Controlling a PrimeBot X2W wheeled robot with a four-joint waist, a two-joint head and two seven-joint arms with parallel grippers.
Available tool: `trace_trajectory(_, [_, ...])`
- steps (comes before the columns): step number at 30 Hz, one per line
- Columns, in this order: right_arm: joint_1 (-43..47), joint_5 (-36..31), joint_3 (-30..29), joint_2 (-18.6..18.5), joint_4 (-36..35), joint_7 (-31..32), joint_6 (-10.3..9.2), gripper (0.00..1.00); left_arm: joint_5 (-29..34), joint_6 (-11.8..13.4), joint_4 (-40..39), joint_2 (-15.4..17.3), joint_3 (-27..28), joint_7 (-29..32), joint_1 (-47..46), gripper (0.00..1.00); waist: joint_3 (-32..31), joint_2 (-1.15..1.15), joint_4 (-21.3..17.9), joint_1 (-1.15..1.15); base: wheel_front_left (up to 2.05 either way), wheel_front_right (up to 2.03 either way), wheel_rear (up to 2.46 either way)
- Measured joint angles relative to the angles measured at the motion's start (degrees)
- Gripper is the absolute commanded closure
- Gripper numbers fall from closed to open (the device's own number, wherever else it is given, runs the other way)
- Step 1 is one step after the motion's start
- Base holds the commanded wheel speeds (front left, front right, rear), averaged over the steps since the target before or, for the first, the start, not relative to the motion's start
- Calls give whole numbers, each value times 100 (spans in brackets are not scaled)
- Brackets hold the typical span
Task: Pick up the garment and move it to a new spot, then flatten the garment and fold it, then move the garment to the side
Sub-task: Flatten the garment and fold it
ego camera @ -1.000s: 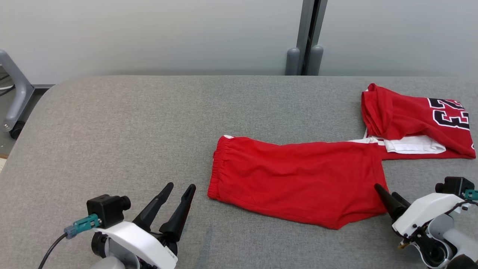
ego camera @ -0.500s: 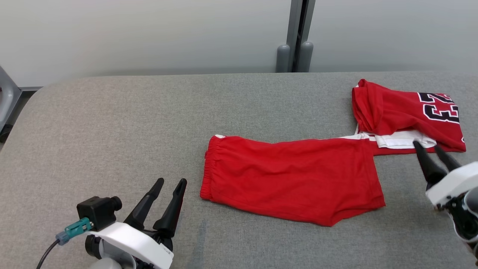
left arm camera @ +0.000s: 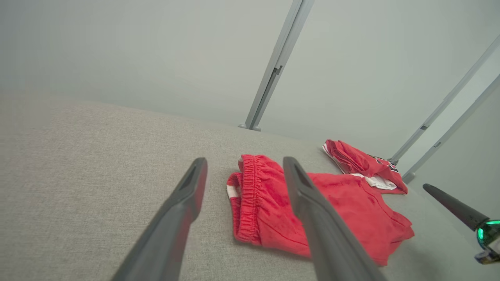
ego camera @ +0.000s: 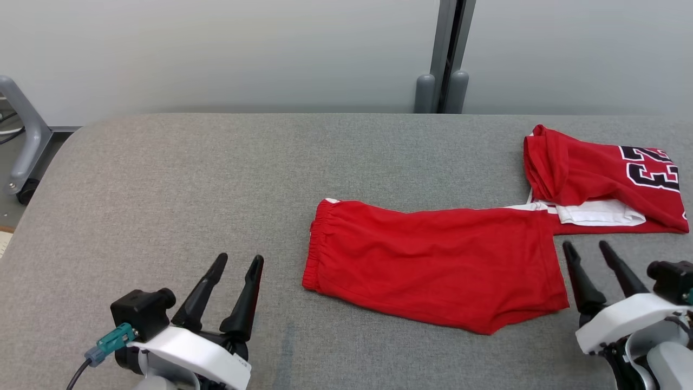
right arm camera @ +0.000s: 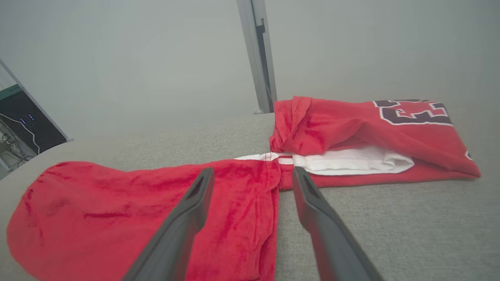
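- Far left, beyond the table edge: grey tubular frame [ego camera: 24, 138] ending in a dark caster [ego camera: 24, 192].
- Lower left: left gripper [ego camera: 240, 258], white body and two long dark fingers spread wide with nothing between them. Tips pointing up the head view over bare cloth, just left of the garment and clear of it.
- Beneath everything: table [ego camera: 162, 173], covered in grey woven fabric, rounded at its left corner.
- Centre to right: garment [ego camera: 433, 265], red shorts lying on the table right of the middle. Gathered elastic waistband [ego camera: 316, 244] at the left end, nearest the left gripper. One flat panel stretching rightward, lower edge slanting down to a point near the right gripper.
- Back, centre right: grey upright post [ego camera: 448, 54] with two rounded feet, set against the pale wall [ego camera: 216, 54].
- Upper right: rest of the garment folded over on itself in a loose heap [ego camera: 584, 168], near the table's right side. Black-and-white numerals [ego camera: 652, 170] on top, white lining [ego camera: 601, 212] showing underneath, thin white stripe [ego camera: 528, 205] joining heap to flat panel.
- Lower right: right gripper [ego camera: 585, 245], fingers likewise set wide apart and empty. Tips just beside the panel's right hem and just below the heap; in the right wrist view, framing the junction of the two. Contact with the cloth not discernible.
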Motion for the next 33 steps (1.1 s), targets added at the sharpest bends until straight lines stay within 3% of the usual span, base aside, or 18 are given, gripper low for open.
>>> trace_trajectory(7, [167,-878,-791,611,258,-3,0,0,542,-66,81,-216,367,0,164,0,-8,0,50,0,0,0,0])
trace_trajectory(18, [-429,-870,-1125,890,1658,35,0,0,809,-318,354,-478,571,0,230,0,34,0,268,0,0,0,0])
trace_trajectory(33, [-1597,-260,-1272,953,3230,1858,0,0,900,-420,534,-605,632,0,242,0,22,0,413,0,0,0,0])
